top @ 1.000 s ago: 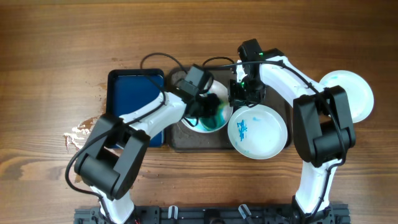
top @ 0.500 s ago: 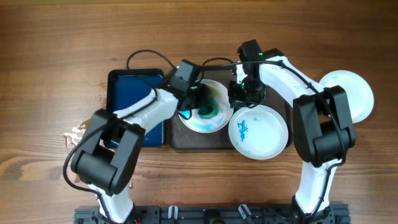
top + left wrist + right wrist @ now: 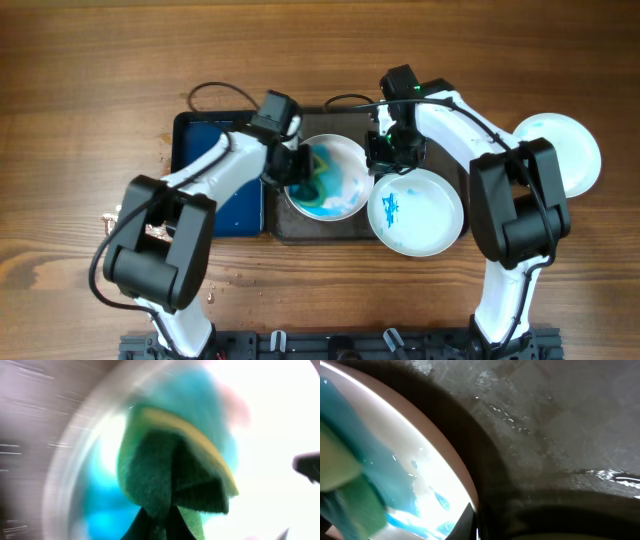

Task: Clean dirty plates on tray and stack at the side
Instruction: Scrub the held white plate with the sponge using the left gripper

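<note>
A white plate (image 3: pixel 335 180) smeared with blue wash lies on the left half of the dark tray (image 3: pixel 345 232). My left gripper (image 3: pixel 297 170) is shut on a green and yellow sponge (image 3: pixel 316 170) and presses it on that plate's left side; the sponge fills the left wrist view (image 3: pixel 175 475). My right gripper (image 3: pixel 382 160) is shut on the plate's right rim (image 3: pixel 455 475). A second plate (image 3: pixel 415 210) with blue smears lies over the tray's right end. A third white plate (image 3: pixel 562 150) sits on the table at the far right.
A deep-blue tray (image 3: pixel 215 170) stands left of the dark tray, under my left arm. Spilled water drops (image 3: pixel 125 215) lie on the wooden table at the left. Cables loop above the trays.
My left gripper has swept the sponge leftward across the plate, spreading the blue wash. The right gripper has stayed on the plate's rim.
</note>
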Controlling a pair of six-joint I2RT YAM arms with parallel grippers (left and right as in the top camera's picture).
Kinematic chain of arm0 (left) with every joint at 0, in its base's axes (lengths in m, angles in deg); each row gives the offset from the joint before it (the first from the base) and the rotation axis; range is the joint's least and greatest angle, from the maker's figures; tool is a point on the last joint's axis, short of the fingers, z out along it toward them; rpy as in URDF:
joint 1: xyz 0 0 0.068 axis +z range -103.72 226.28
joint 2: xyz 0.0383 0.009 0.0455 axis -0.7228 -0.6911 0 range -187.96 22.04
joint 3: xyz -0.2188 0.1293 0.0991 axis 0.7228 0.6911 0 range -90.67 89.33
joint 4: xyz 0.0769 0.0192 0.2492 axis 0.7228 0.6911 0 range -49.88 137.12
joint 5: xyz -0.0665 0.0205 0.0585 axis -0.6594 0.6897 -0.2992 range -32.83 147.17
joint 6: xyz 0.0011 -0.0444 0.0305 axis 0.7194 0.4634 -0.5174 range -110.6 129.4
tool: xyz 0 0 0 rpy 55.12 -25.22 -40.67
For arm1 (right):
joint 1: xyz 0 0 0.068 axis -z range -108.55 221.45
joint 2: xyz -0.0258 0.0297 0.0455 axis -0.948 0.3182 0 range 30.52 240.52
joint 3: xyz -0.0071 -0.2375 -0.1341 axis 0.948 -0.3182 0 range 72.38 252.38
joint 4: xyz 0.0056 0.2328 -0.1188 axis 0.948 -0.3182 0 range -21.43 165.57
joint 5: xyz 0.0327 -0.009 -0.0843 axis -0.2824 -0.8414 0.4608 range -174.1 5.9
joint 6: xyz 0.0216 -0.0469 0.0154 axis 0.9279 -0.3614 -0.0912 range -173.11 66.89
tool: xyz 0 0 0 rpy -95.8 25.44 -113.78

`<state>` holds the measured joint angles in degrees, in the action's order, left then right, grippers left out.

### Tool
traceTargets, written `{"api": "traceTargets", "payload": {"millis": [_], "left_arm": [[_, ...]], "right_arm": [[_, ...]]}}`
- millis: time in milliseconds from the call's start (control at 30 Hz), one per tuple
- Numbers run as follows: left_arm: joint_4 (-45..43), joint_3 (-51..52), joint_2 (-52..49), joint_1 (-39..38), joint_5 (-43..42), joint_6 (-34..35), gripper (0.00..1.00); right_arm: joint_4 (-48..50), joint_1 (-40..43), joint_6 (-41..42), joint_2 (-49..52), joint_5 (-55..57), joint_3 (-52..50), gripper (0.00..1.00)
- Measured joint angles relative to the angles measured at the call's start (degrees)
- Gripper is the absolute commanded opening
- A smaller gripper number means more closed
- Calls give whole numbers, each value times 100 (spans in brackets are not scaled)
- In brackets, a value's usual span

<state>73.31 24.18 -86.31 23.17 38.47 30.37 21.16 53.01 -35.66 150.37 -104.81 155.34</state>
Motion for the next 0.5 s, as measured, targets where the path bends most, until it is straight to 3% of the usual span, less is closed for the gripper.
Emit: {"api": "traceTargets", "payload": {"millis": [167,300,500], "left_arm": [[-369,74,-11,-918,-638,-225,4],[-798,144,-42,-1062,-828,-7,4],[-1279,177,-52,-885,-13,800,4]], "right_arm": [[0,11,-57,0,22,0,5],[-2,11,-83,0,24,0,5],[-46,11,-83,0,24,0,5]]}}
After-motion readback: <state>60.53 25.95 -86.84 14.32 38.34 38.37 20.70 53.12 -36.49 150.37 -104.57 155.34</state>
